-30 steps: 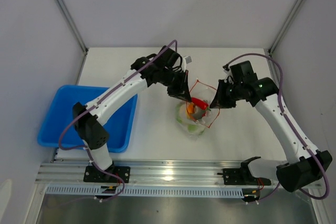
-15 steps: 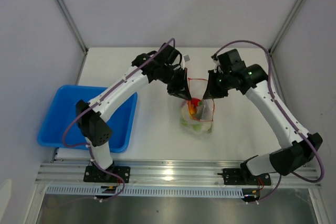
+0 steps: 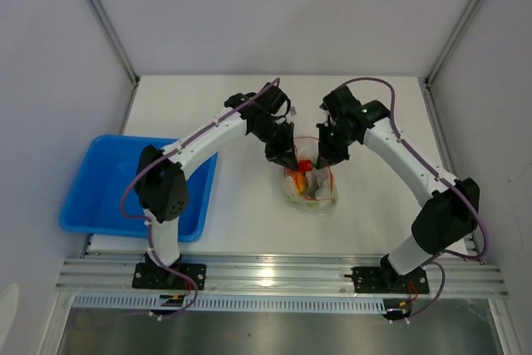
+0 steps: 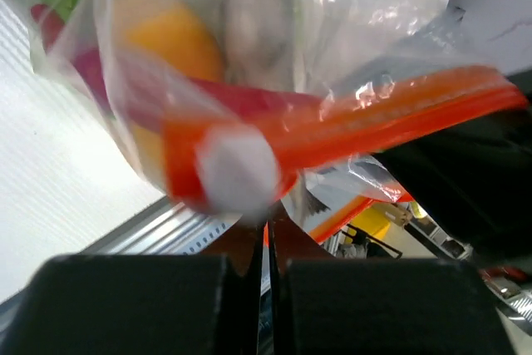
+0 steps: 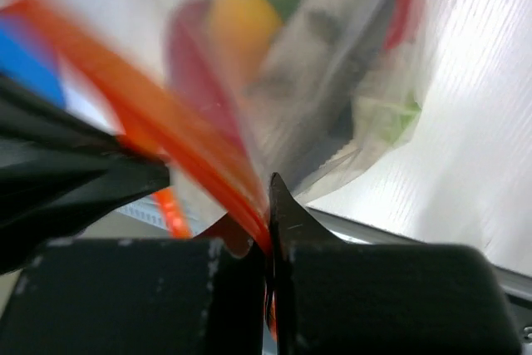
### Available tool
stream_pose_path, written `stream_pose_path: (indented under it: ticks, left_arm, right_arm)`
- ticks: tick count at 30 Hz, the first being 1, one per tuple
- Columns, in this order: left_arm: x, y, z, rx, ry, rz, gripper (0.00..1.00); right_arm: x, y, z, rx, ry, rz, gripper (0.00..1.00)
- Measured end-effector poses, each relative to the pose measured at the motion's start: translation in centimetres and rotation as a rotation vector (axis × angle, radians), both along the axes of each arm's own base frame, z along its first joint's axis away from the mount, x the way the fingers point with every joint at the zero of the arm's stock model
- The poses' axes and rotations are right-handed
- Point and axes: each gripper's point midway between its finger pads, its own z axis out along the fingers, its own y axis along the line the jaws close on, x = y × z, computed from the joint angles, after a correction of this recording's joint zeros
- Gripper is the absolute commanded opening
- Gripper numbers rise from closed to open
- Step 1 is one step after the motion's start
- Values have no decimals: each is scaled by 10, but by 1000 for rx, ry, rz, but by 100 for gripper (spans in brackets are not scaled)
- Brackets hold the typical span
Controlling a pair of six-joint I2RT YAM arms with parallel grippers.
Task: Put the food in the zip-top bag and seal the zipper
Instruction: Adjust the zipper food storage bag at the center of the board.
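Observation:
The clear zip-top bag (image 3: 311, 189) hangs upright over the table's middle with the food (image 3: 304, 178) inside: orange, red, green and white pieces. My left gripper (image 3: 288, 161) is shut on the left end of the red zipper (image 3: 307, 140). My right gripper (image 3: 322, 160) is shut on its right end. The two grippers are close together and the mouth is narrow. In the left wrist view the zipper (image 4: 374, 118) runs across with its white slider (image 4: 237, 174) near my jaws; orange and red food (image 4: 179, 39) shows through the plastic. The right wrist view shows the blurred zipper (image 5: 179, 151) pinched in my jaws.
A blue tray (image 3: 91, 193) sits at the left edge of the table. The aluminium rail (image 3: 274, 276) runs along the front with both arm bases. Grey walls and frame posts stand at the back and sides.
Both grippers moved lower, and the right one moved toward the left one, making the bag mouth narrower. The bag now hangs upright between them.

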Motion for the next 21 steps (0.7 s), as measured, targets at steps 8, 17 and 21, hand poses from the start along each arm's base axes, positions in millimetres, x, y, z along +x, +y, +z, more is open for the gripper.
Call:
stream_pose_path:
  ticks: [8,17,21]
  left_arm:
    - [10,1,115,-170,-248,33,0]
    - [19,12,46,-61,-97,85,1]
    - [22,16,48,-60,-88,117,1]
  right_arm:
    - [22,23,135,168,-308,35,0]
    - [6,15,29,48,-50,28,0]
    - [14,18,43,12,-64,41,0]
